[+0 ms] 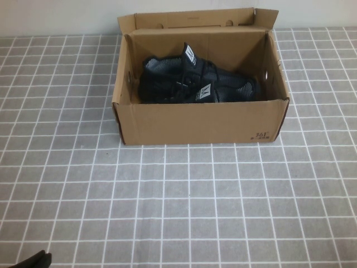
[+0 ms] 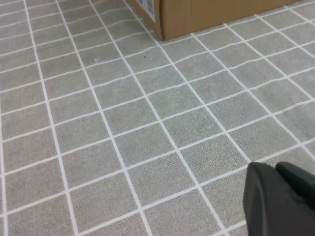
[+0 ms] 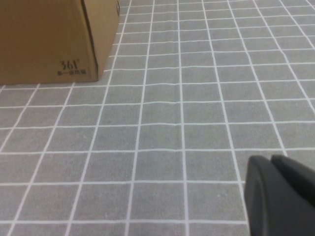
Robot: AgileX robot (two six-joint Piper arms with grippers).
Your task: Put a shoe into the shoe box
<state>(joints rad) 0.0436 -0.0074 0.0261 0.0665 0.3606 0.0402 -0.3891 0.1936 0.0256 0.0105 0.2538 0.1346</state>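
The brown cardboard shoe box (image 1: 201,120) stands open at the far middle of the table, its lid flap up at the back. Two black knit sneakers lie inside, side by side. The shoe (image 1: 223,89) is the nearer one, with a white logo tag on its tongue. Its pair-mate (image 1: 162,67) lies behind it with grey lining showing. My left gripper (image 2: 274,167) is shut and empty, low over the table at the near left, and its tip shows in the high view (image 1: 33,259). My right gripper (image 3: 269,160) is shut and empty at the near right, out of the high view.
A grey tablecloth with a white grid (image 1: 184,201) covers the table. The left wrist view shows a corner of the box (image 2: 197,14); the right wrist view shows the box corner with the dark print (image 3: 71,66). A pale wall runs behind the box.
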